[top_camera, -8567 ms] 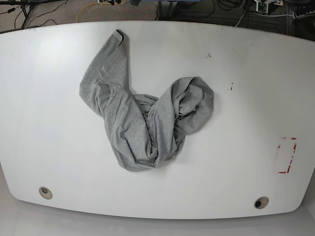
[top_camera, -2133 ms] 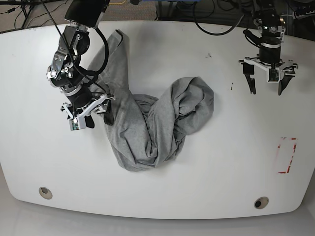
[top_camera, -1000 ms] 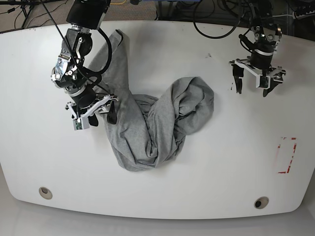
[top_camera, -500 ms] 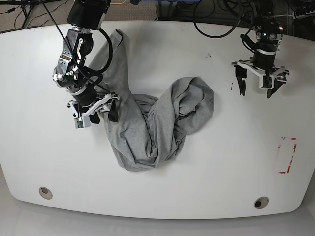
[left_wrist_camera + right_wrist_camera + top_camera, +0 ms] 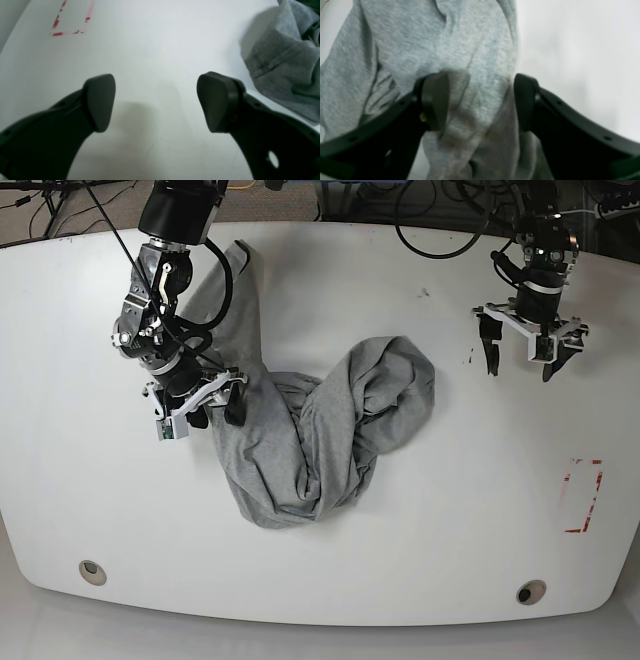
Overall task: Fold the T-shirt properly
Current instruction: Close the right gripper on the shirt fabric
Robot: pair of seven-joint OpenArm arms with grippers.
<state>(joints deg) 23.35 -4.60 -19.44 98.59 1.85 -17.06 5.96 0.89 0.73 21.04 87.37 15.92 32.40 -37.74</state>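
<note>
The heather-grey T-shirt (image 5: 300,430) lies crumpled in a twisted heap at the middle of the white table (image 5: 450,510); one end trails toward the far edge. No lettering shows. My right gripper (image 5: 198,415) is open at the shirt's left edge. In the right wrist view the right gripper (image 5: 480,100) straddles a raised fold of the shirt (image 5: 470,50), jaws apart. My left gripper (image 5: 521,370) is open and empty over bare table, well to the right of the shirt. In the left wrist view the left gripper (image 5: 156,100) is open, and a shirt hem (image 5: 282,65) shows at the right.
A red rectangular marking (image 5: 582,496) is on the table near its right edge; it also shows in the left wrist view (image 5: 71,18). Two round holes (image 5: 92,571) (image 5: 531,591) sit near the front edge. Cables lie behind the far edge.
My right gripper has shifted right onto the shirt's left edge, over a fold. My left gripper has moved in over the table and stays open. Both arms came into view since the earliest frame.
</note>
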